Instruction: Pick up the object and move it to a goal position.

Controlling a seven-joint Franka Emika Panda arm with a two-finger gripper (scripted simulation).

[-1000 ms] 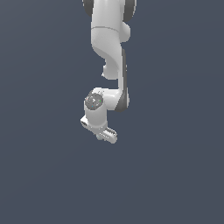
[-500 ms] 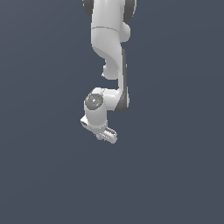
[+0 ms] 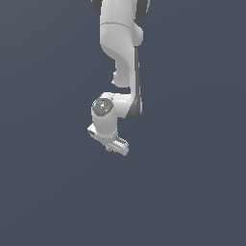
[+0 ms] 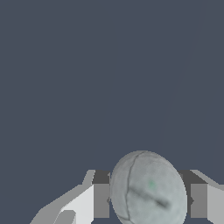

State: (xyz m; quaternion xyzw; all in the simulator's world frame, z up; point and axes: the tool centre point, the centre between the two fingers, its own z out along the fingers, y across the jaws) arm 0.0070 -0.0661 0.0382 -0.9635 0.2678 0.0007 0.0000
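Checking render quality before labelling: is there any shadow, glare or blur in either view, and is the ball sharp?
Exterior view: flat, even light, no cast shadows or glare; the arm is soft-edged; the ball is not visible there. Wrist view: the ball fills the space between the fingers, looks slightly blurry, dark crease visible, no glare.

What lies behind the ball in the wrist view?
Behind the ball only plain dark grey ground shows, with nothing resting on it. A finger sits at each side. The stretch directly behind the ball and the contact points are hidden.
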